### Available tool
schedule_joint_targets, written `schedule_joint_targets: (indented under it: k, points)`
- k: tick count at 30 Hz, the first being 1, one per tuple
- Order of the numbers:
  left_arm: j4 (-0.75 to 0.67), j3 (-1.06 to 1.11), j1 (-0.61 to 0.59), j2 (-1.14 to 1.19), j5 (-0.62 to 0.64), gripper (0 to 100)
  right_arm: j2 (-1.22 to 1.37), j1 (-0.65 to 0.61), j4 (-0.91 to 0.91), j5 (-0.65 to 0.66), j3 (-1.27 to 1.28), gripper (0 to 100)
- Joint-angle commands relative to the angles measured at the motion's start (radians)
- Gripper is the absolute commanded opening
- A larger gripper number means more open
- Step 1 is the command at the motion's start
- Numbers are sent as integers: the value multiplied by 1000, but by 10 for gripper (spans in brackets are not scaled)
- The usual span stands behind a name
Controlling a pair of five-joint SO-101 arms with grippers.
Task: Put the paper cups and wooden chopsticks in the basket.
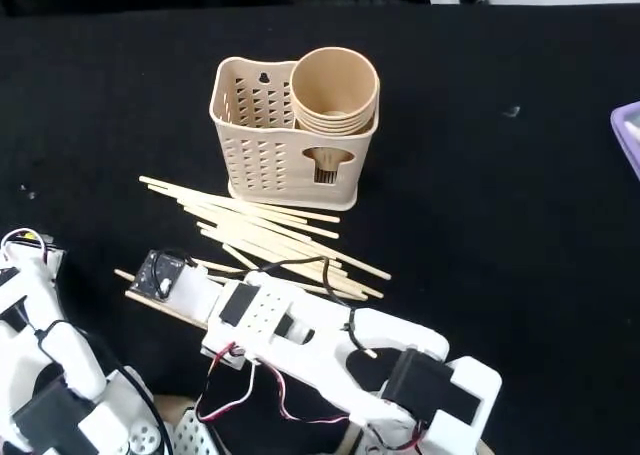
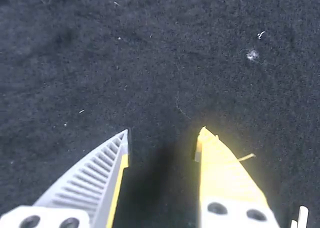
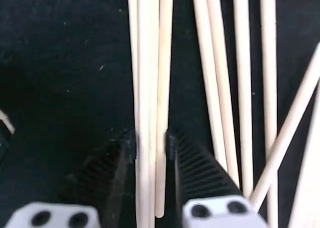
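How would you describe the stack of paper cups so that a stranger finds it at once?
On the black cloth table stands a beige perforated plastic basket, behind scattered pale wooden chopsticks. The stack of brown paper cups sits upright in the basket's right compartment in the high view, its rims above the wall: the only round, open-mouthed thing there.

A robotics test bench is suggested, of the kind found in a lab or workshop. Black cloth [image 1: 520,235] is spread over the table all around the basket [image 1: 262,140]. In front of the basket, white plastic arms [image 1: 330,350] are mounted, with bare motors and loose wires [image 1: 240,400] left exposed.
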Motion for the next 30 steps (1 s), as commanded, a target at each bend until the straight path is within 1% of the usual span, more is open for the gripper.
schedule_joint_targets:
  k: [1,4,9,14,17,20,27,30]
  points:
    - [-17,-44,-2,-23,6,220,8,-15,2,-9,-12,39]
    - [-17,-44,-2,-23,6,220,8,-15,11,-8,-10,39]
    - [-17,-44,-2,-23,6,220,-13,-14,89,-2,-25,38]
    - [-17,-44,-2,-23,6,220,-177,2,187,0,-35,11]
    - [-17,-44,-2,-23,6,220,-288,49,215,0,-28,11]
    - [-17,-44,-2,-23,6,220,-338,89,215,0,-13,11]
    - [-17,-45,-2,-23,6,220,-249,94,135,0,1,11]
    - [-17,-44,-2,-23,6,220,-240,124,172,0,-42,11]
